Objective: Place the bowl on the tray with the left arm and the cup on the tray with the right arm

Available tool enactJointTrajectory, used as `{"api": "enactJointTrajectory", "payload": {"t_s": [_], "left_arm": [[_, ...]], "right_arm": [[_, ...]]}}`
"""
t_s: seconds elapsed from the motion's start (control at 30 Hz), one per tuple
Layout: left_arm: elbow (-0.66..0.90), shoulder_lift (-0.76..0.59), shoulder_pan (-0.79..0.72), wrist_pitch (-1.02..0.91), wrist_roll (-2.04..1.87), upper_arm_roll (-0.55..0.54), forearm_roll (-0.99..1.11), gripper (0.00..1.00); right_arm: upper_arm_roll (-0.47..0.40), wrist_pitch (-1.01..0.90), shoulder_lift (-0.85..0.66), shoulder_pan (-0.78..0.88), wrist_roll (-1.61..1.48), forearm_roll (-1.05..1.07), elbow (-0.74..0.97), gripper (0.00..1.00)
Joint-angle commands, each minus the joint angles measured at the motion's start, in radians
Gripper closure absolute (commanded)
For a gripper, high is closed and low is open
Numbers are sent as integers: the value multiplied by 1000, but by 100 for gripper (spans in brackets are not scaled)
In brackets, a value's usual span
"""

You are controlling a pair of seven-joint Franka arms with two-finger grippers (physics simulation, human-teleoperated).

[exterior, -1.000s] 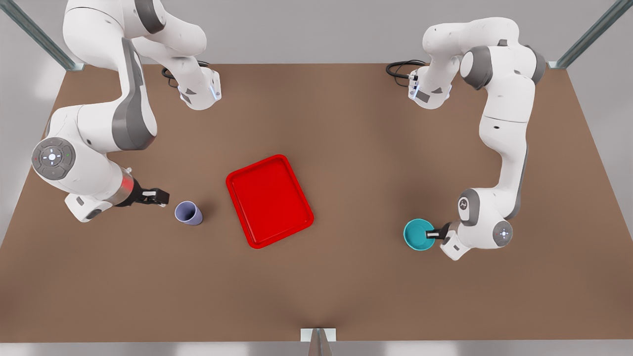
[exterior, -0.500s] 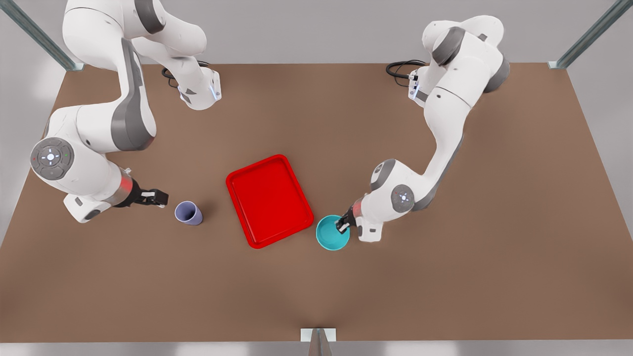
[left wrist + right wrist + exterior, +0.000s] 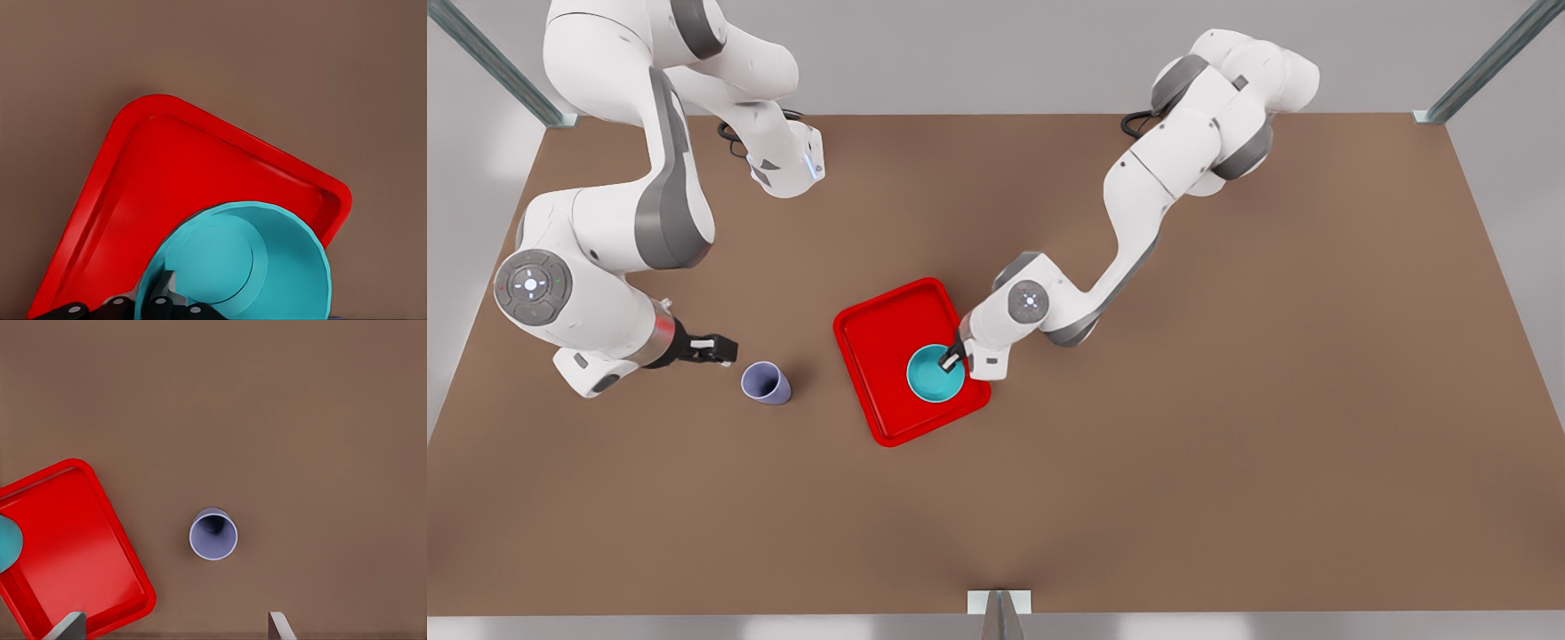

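Observation:
The teal bowl [image 3: 934, 378] is over the red tray [image 3: 889, 329], in its corner nearest the front view's right. My left gripper [image 3: 950, 360] is shut on the bowl's rim, one finger inside and one outside. In the left wrist view the bowl [image 3: 267, 267] sits close under the camera against the tray [image 3: 173, 173]. The lavender cup [image 3: 766, 383] stands upright on the table, to the tray's left in the front view. My right gripper [image 3: 716, 348] waits open a short way from the cup, not touching it. The right wrist view has the cup [image 3: 213, 535] ahead of the spread fingertips [image 3: 72, 625].
The brown table [image 3: 1227, 444] stretches wide on the front view's right and along the near edge. The right wrist view catches the tray [image 3: 67, 547] and a sliver of the bowl [image 3: 8, 543]. Metal frame posts stand at the table's corners.
My left arm swung the bowl from the front view's right side across to the tray. The right gripper barely shifted and stays beside the cup.

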Motion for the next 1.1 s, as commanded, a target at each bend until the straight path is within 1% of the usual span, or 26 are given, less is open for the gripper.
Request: {"api": "enactJointTrajectory", "payload": {"t_s": [0.0, 0.1, 0.13, 0.17, 0.2, 0.23, 0.27, 0.3, 0.37, 0.53, 0.57, 0.6, 0.63, 0.67, 0.7, 0.73, 0.77, 0.8, 0.83, 0.87, 0.9, 0.93, 0.97, 1.03, 1.07], "left_arm": [[0, 4, 0, 6, 2, 0, -1, 79], [0, 20, -31, 29, 0, 12, 18, 79], [0, 21, -31, 29, 0, 12, 18, 79], [0, 21, -31, 29, 0, 14, 18, 79], [0, 23, -29, 29, 2, 15, 20, 38], [0, 23, -31, 29, 2, 31, 20, 0], [0, 23, -31, 29, 2, 32, 20, 0], [0, 23, -31, 29, 2, 32, 20, 0], [0, 23, -28, 29, 3, 34, 20, 0], [38, 17, -23, 17, 0, 46, 20, 0], [38, 14, -26, 15, 2, 86, 23, 0], [37, 3, -25, -7, 3, 87, 44, 0], [38, -22, -10, -133, 23, 89, 66, 0], [38, -67, 24, -303, 69, 86, 64, 0], [60, -141, 102, -558, 173, 80, 29, 0], [152, -163, 182, -791, 271, 80, -17, 0], [231, -164, 257, -925, 311, 80, -17, 0], [268, -164, 352, -991, 409, 80, -17, 0], [270, -164, 471, -1031, 693, 86, 31, 0], [270, -164, 524, -1097, 1030, 87, 149, 0], [270, -164, 576, -1100, 1270, 86, 215, 0], [295, -174, 647, -1098, 1428, 84, 232, 0], [310, -212, 661, -1106, 1461, 87, 233, 0], [308, -333, 656, -1167, 1451, 104, 236, 0], [293, -388, 650, -1167, 1439, 107, 236, 0]], "right_arm": [[0, 0, 0, 1, 0, -1, 1, 0], [5, -63, 3, 49, 0, -3, -3, 0], [6, -114, 6, 75, -3, 1, -5, 0], [5, -126, 21, 60, -12, 37, -5, 0], [3, -120, 24, 57, -12, 30, -46, 0], [5, -97, 21, 54, 0, -15, -100, 0], [5, 96, -38, 21, -12, -15, -323, 0], [5, 222, -74, 6, -14, -15, -449, 0], [5, 283, -65, -22, -8, -13, -477, 0], [3, 411, 18, -40, 11, -41, -469, 0], [3, 455, 29, -43, 12, -41, -471, 0], [3, 483, 41, -55, 12, -41, -469, 0], [3, 495, 44, -57, 18, -39, -477, 0], [3, 500, 49, -57, 27, -39, -479, 0], [3, 500, 67, -57, 43, -39, -479, 0], [3, 504, 92, -66, 44, -39, -476, 0], [3, 530, 106, -71, 43, -41, -479, 0], [3, 531, 107, -71, 44, -41, -480, 0], [3, 529, 107, -78, 44, -41, -480, 0], [3, 523, 106, -86, 41, -41, -480, 0], [5, 514, 104, -94, 29, -41, -480, 0], [5, 504, 103, -108, 17, -41, -489, 0], [5, 489, 103, -123, 0, -41, -491, 0], [6, 466, 93, -126, -5, -38, -525, 0], [6, 466, 92, -126, -12, -38, -535, 0]]}}
